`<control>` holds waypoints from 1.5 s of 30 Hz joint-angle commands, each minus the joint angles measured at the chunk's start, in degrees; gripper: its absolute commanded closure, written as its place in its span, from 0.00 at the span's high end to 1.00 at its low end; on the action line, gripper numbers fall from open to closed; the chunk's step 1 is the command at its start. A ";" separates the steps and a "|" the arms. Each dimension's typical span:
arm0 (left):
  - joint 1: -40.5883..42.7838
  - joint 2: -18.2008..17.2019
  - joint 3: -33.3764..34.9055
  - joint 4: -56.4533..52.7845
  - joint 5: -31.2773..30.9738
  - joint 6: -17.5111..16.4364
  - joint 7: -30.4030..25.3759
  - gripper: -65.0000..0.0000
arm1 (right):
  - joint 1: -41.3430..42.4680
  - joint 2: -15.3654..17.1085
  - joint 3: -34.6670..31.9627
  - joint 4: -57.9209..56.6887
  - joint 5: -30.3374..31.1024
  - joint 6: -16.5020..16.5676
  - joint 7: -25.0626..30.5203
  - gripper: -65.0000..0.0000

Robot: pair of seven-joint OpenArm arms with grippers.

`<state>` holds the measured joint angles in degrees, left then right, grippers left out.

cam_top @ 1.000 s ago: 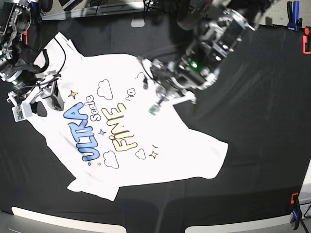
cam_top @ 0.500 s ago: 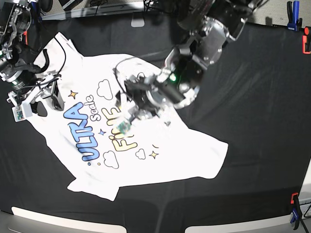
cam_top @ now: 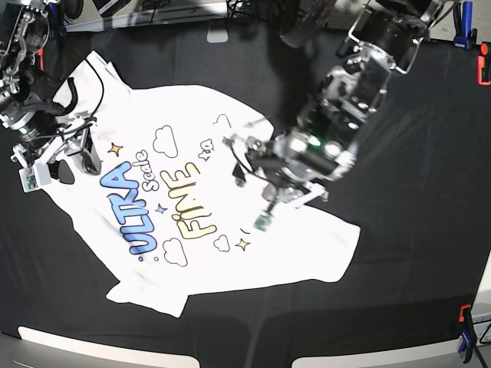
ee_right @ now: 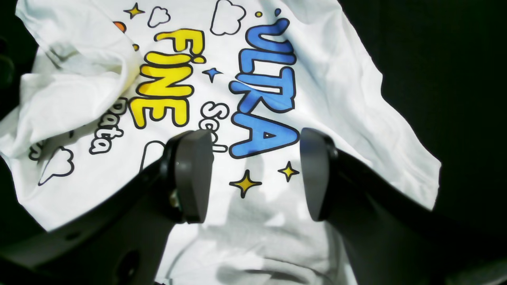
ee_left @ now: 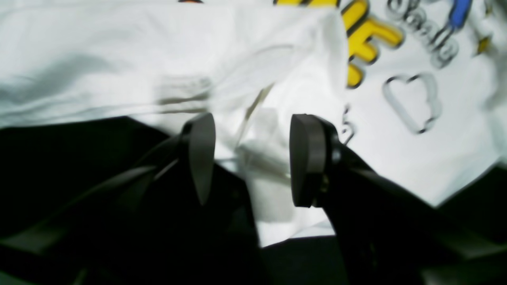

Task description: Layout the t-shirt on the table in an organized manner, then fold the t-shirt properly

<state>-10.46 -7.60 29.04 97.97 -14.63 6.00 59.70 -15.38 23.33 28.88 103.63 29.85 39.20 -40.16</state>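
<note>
White printed cloth t-shirt (cam_top: 230,207) lies askew, print up, on the black-clothed desk (cam_top: 414,192). Both end effectors spread, empty: left (ee_left: 249,158) over its folded flap, right (ee_right: 253,178) by the collar. I'd worry a shallow pinch drags cloth, bunching it.

Bright overhead light, white t-shirt (cam_top: 230,230) glaring, left wrist view motion-blurred, right wrist sharp, dark corners

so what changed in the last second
The left gripper swept across the t-shirt toward the lettering, then pulled back toward the sleeve side. Its fingers have spread, with cloth lying between them. The right gripper stayed open at the other sleeve; the shirt's body did not shift.
</note>
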 commanded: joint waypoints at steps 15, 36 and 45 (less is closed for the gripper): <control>6.69 7.74 -16.68 0.48 -14.97 -8.39 -7.34 0.44 | 0.46 0.94 0.35 1.05 0.83 0.00 1.09 0.52; 6.51 7.91 -16.68 -11.21 -23.32 -10.49 -9.51 0.44 | 0.46 0.94 0.35 1.05 0.85 0.00 1.09 0.52; 6.69 7.89 -16.57 -11.34 -22.25 -11.26 -10.56 0.44 | 0.46 0.94 0.35 1.05 0.85 0.00 1.09 0.52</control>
<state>-2.83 -0.03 12.40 85.65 -36.01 -4.56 49.89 -15.38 23.33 28.88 103.63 29.87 39.20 -40.18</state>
